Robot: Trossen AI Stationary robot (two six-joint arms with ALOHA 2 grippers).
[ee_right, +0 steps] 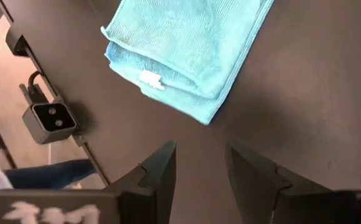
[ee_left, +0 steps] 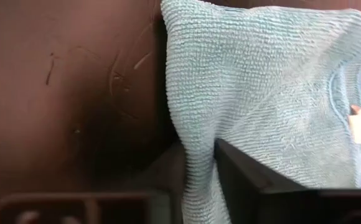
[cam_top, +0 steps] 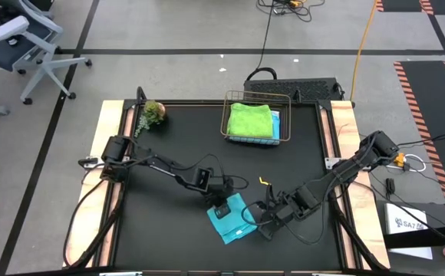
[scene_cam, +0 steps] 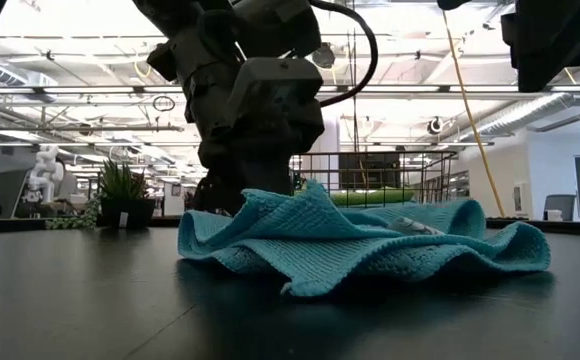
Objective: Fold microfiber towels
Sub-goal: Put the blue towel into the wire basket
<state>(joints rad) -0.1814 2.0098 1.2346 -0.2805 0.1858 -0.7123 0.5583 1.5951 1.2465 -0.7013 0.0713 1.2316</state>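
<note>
A rumpled, partly folded towel [cam_top: 229, 219] is laid on the table [cam_top: 169, 238] near its front edge, directly under the left gripper [cam_top: 224, 205], whose fingers [ee_left: 255, 186] are set on either side of the towel's edge. The right gripper [cam_top: 259, 223] is placed just beside that towel, on its right, with the jaws held apart over bare table and nothing between them. Well behind both grippers, toward the table's far edge, a wire basket [cam_top: 230, 115] is set, and two folded towels [cam_top: 251, 121] are laid inside it, one on the other. Far behind and to the left of the left gripper, a small plant [cam_top: 153, 113] is placed near the far left corner.
</note>
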